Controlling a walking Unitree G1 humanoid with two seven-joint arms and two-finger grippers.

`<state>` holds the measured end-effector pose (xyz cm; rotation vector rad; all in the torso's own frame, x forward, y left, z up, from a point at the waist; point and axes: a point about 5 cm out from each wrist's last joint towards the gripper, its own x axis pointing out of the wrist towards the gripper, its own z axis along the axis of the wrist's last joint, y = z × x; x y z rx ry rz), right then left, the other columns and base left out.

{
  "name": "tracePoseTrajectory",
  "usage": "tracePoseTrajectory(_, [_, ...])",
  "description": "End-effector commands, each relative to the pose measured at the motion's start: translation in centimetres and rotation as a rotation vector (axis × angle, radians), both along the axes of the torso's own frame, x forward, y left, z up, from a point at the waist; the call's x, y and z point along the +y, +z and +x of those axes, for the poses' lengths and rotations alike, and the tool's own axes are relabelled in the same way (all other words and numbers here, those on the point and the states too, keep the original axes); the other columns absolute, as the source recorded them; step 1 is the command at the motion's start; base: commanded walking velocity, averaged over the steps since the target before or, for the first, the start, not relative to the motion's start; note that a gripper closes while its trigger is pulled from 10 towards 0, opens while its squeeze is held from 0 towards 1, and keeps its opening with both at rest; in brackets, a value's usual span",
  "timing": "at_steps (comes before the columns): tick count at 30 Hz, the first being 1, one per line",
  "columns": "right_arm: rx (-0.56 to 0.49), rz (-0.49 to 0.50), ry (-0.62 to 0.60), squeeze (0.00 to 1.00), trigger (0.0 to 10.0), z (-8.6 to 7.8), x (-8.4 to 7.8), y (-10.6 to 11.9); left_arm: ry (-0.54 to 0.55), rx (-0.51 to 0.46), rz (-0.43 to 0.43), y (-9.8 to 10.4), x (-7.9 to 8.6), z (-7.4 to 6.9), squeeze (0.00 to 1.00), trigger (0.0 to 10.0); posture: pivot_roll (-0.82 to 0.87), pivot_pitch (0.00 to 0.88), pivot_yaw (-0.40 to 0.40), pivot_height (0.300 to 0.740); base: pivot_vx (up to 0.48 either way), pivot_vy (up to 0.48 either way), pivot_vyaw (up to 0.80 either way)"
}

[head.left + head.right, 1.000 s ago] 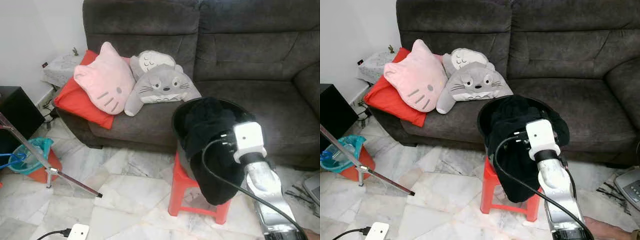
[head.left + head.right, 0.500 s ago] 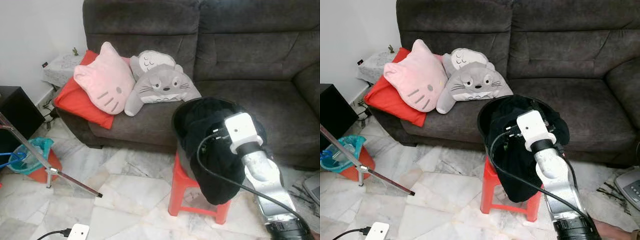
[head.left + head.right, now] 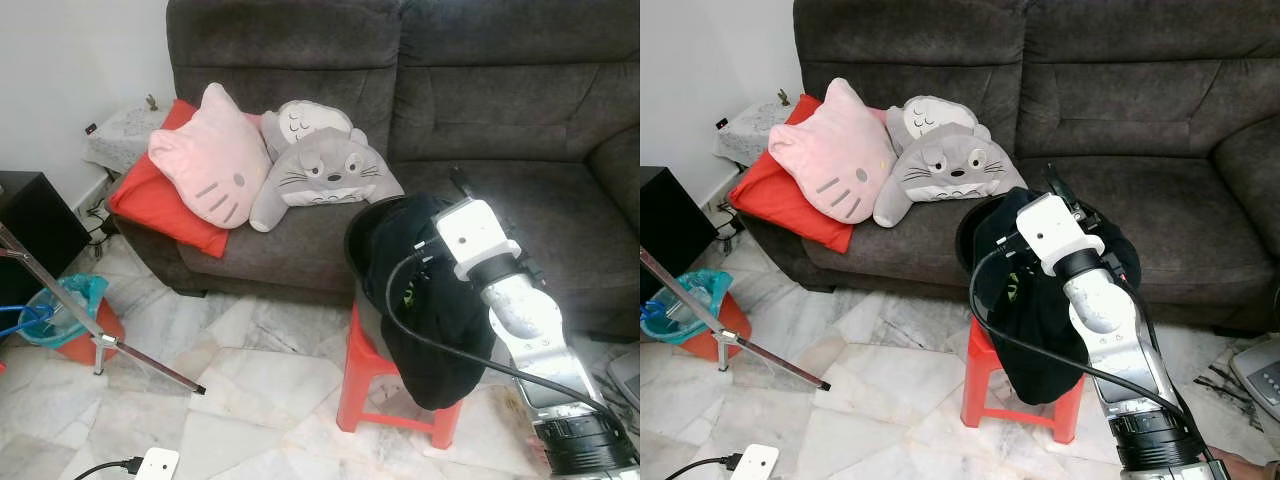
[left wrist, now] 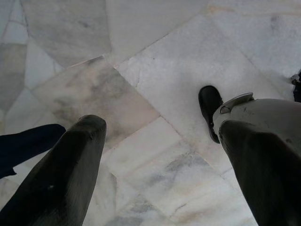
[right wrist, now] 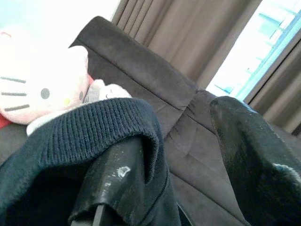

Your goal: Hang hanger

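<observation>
My right fingers (image 5: 188, 165) are up at the dark garment (image 3: 1040, 300) that spills out of the black basket (image 3: 970, 240) on the red stool (image 3: 985, 385), just in front of the grey sofa (image 3: 1160, 120). They stand apart, and a ribbed knit edge of the garment lies over one of them, so the cloth is draped on me and not pinched. I cannot make out a hanger anywhere; if it is here, it is buried in the cloth or in the basket. My left fingers (image 4: 155, 174) hang idle and apart over the marble floor (image 4: 155, 70), with a black caster wheel below.

To do this step well, I judge I should feel for something stiff under the fabric before closing, and grip that, not loose knit, which would slip or drag the whole heap. A slow, straight lift should keep the basket from tipping off the stool. The grey cushion on the sofa is close to the basket.
</observation>
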<state>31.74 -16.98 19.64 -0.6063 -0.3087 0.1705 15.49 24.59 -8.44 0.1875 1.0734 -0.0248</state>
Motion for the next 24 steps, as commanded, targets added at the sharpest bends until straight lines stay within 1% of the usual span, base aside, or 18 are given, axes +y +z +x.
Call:
tracePoseTrajectory(1, [-0.116, 0.051, 0.044, 0.00, 10.0, -0.2, 0.7, 2.9, -0.011, 0.012, 0.018, 0.1, 0.5, -0.2, 0.00, 10.0, -0.07, 0.000, 0.097, 0.740, 0.000, 0.000, 0.00])
tracePoseTrajectory(4, [-0.147, 0.061, 0.072, 0.00, 10.0, -0.4, 1.1, 4.1, -0.012, 0.012, 0.019, 0.1, 0.5, -0.2, 0.00, 10.0, -0.07, 0.000, 0.096, 0.740, 0.000, 0.000, 0.00])
tracePoseTrajectory(7, [-0.160, 0.056, 0.089, 0.00, 10.0, -0.5, 1.4, 4.5, -0.011, 0.012, 0.019, 0.1, 0.5, -0.2, 0.00, 10.0, -0.07, 0.000, 0.096, 0.740, 0.000, 0.000, 0.00])
tracePoseTrajectory(12, [-0.202, 0.078, 0.136, 0.00, 10.0, -1.1, 2.0, 5.7, -0.011, 0.012, 0.019, 0.1, 0.5, -0.2, 0.00, 10.0, -0.07, 0.000, 0.097, 0.740, 0.000, 0.000, 0.00])
tracePoseTrajectory(16, [-0.218, 0.084, 0.155, 0.00, 10.0, -1.3, 2.2, 6.3, -0.012, 0.012, 0.020, 0.1, 0.5, -0.2, 0.00, 10.0, -0.07, 0.000, 0.098, 0.740, 0.000, 0.000, 0.00])
tracePoseTrajectory(24, [-0.306, 0.109, 0.180, 0.00, 10.0, -1.9, 2.1, 9.2, -0.015, 0.012, 0.020, 0.1, 0.5, -0.2, 0.00, 10.0, -0.07, 0.000, 0.101, 0.740, 0.000, 0.000, 0.00])
